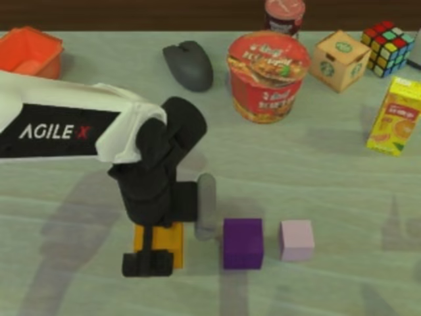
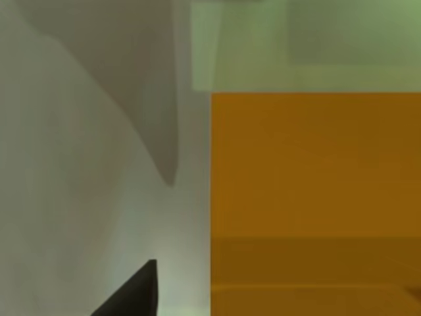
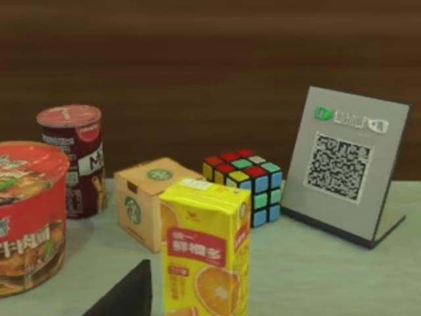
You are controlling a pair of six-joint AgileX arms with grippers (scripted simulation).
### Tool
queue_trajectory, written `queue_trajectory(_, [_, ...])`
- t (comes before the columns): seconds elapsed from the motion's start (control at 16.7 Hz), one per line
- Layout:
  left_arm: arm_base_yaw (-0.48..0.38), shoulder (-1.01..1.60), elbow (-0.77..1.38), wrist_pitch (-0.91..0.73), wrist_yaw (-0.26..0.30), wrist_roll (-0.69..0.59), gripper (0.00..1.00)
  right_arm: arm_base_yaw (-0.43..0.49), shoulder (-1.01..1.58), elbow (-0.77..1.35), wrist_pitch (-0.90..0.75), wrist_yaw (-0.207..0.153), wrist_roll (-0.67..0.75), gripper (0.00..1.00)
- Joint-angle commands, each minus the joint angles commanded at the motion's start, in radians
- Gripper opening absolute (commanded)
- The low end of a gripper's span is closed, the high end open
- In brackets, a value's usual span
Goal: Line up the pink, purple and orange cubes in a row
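My left arm reaches in from the table's left side, and my left gripper (image 1: 156,253) sits low over the large matte yellow-orange cube (image 1: 176,245), whose face fills the lower right of the left wrist view (image 2: 316,204). I cannot tell whether the fingers are clamped on it or have let go; the arm hides them from above. The orange cube lies near the table's front edge, with the mid-sized dark purple cube (image 1: 243,243) close on its right and the small pale pink cube (image 1: 296,239) just beyond that, all roughly on one line. I judge this to be the placing of the last cube. Next I should release if holding, then rise straight up without nudging anything. My right arm is parked out of the top view.
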Motion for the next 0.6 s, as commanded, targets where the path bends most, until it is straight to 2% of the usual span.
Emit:
queue_trajectory(0.42, [0.015, -0.088, 0.132, -0.229, 0.0, -0.002, 1.0, 0.0, 0.0, 0.0, 0.0, 0.0, 0.0, 1.0])
queue_trajectory(0.6, [0.019, -0.109, 0.153, -0.263, -0.001, -0.003, 1.0, 0.0, 0.0, 0.0, 0.0, 0.0, 0.0, 1.0])
